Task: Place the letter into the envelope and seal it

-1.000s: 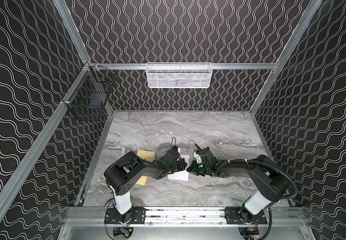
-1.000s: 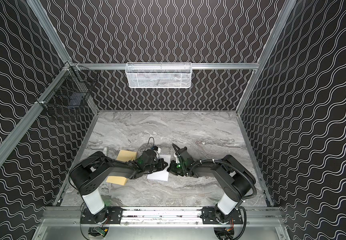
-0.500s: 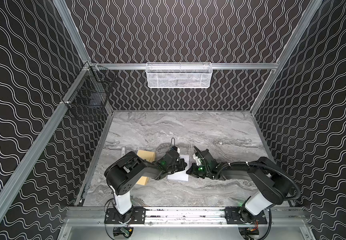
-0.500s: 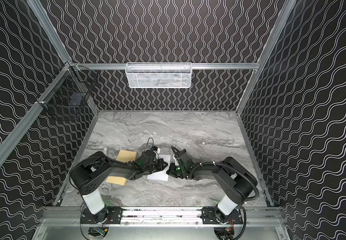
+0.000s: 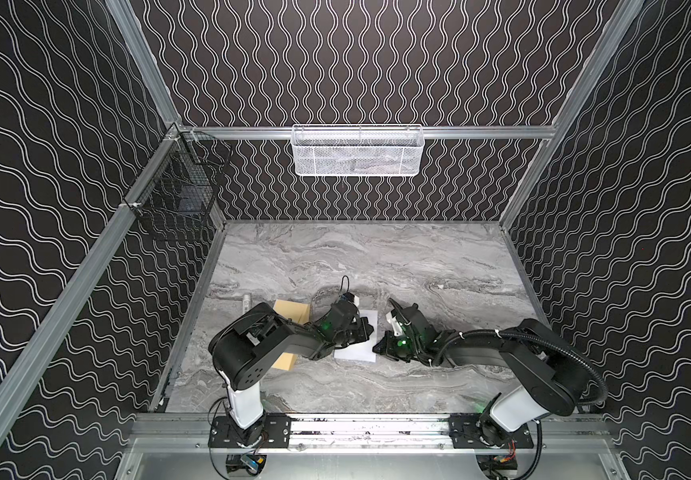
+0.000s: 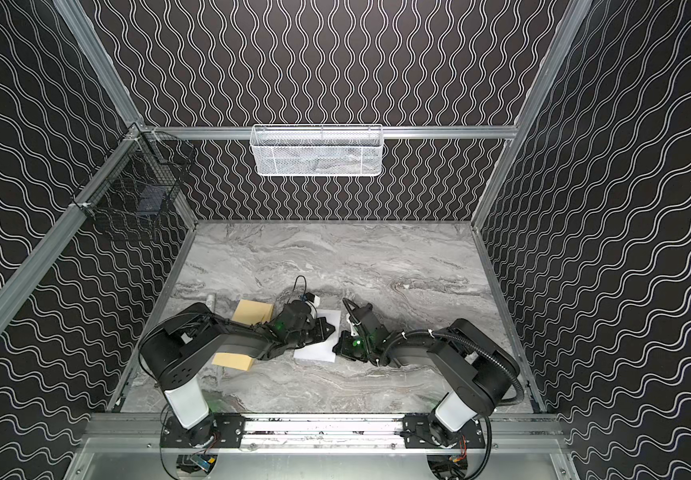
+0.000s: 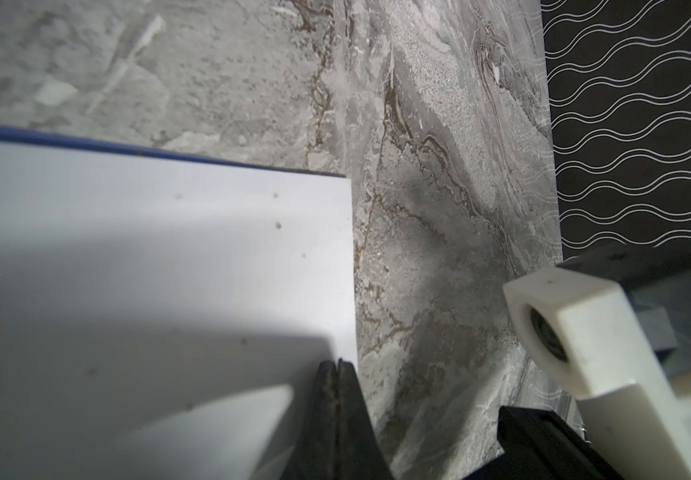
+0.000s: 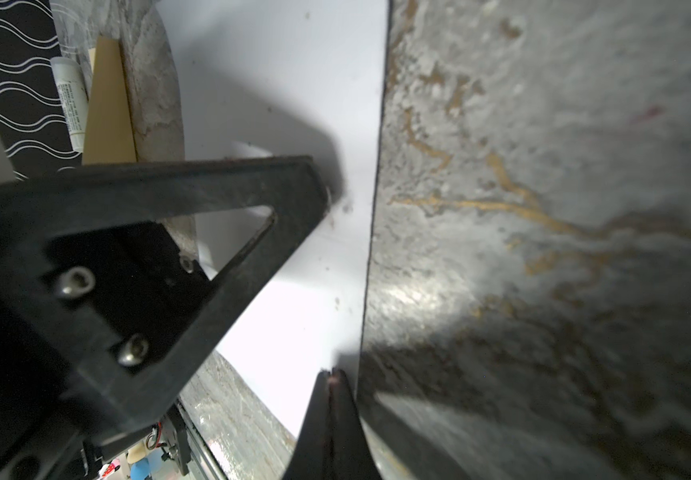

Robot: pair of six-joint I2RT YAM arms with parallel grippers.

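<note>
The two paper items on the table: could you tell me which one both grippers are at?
The white rectangular paper letter: the left gripper and right gripper meet its edge. The tan paper envelope lies partly under the left arm.

Black left arm (image 5: 277, 338) lies low, elbow bent, forearm reaching toward the middle. Left gripper (image 5: 370, 329) has its jaws pressed together, dark fingertips (image 7: 337, 374) touching. Black right arm (image 5: 485, 353) is stretched low toward it. Right gripper (image 5: 377, 348) is likewise clamped tight. The two grippers are near each other, apart.
</note>
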